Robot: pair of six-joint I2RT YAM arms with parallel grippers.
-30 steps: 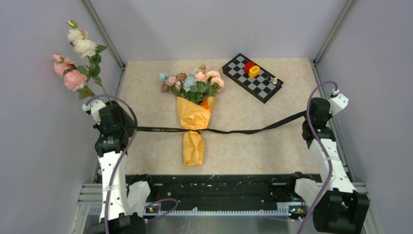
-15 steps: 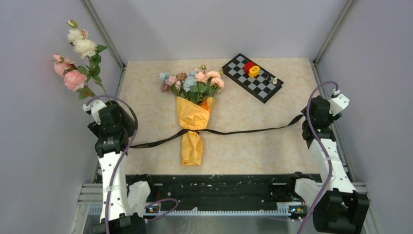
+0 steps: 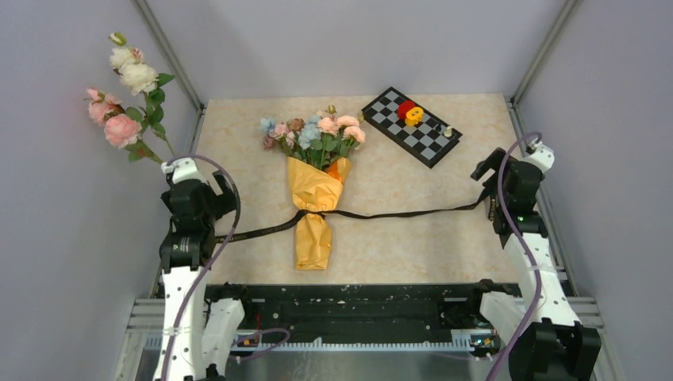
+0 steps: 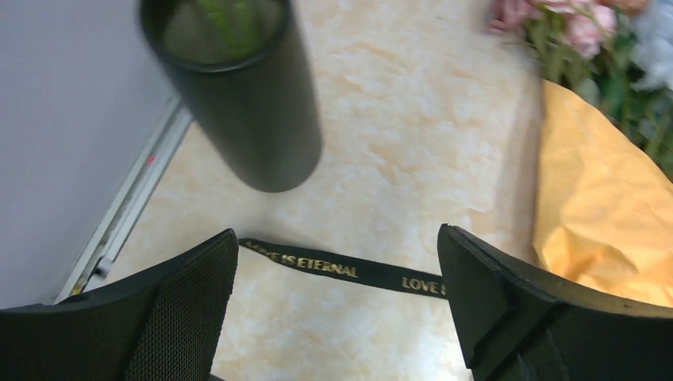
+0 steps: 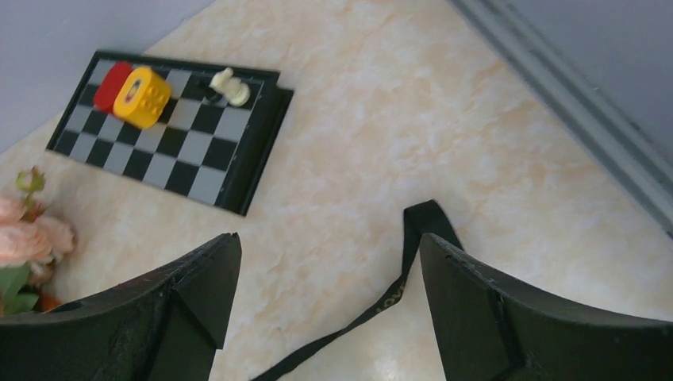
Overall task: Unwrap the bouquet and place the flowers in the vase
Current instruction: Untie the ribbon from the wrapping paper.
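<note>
The bouquet lies in the middle of the table in orange-yellow paper, its flowers pointing to the far side. A black ribbon still crosses its waist and lies slack on the table to both sides. My left gripper is open above the ribbon's left end, holding nothing. The black vase stands just beyond it, green stems inside. My right gripper is open over the ribbon's right end, also holding nothing. In the top view the left arm hides the vase.
A small chessboard with a red and a yellow piece lies at the far right. Long-stemmed pink and white roses rise at the far left by the wall. Metal rails run along both sides of the table.
Both grippers opened and let go of the taut ribbon, which dropped slack onto the table. The left arm shifted right and the right arm shifted slightly inward.
</note>
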